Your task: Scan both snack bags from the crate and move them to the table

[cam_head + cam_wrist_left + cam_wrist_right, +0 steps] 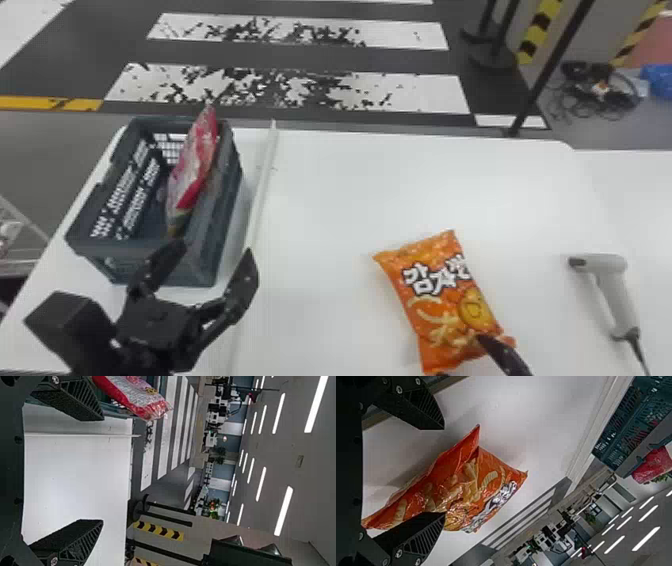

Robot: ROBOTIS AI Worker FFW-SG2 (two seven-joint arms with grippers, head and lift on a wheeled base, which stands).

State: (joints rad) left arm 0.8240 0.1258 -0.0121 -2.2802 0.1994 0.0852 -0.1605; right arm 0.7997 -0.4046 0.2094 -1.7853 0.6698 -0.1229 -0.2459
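White table [400, 190] across most of the head view's lower frame. Dark crate [227, 200] at left, long sides running up the frame.

Left gripper [216, 252] lower left, just by the crate's near end. Fingers spread wide, nothing between. Right gripper [443, 471] at the head view's bottom edge, right of centre. Fingers apart, at the lower end of the orange snack bag [435, 310], not clamped on it; touch uncertain.

Orange bag lying on table, lower right of centre, print up. Scanned or not: cannot tell.

Red snack bag [197, 160] in crate, on edge, against the right wall, top above the rim. Likely not the next pick. Up-frame from the left gripper, the nearer one; long axis steep, lower left to upper right. Probably best straddled across its thin width, after lifting over the near wall.

Grey scanner [616, 295] at right, ungripped.
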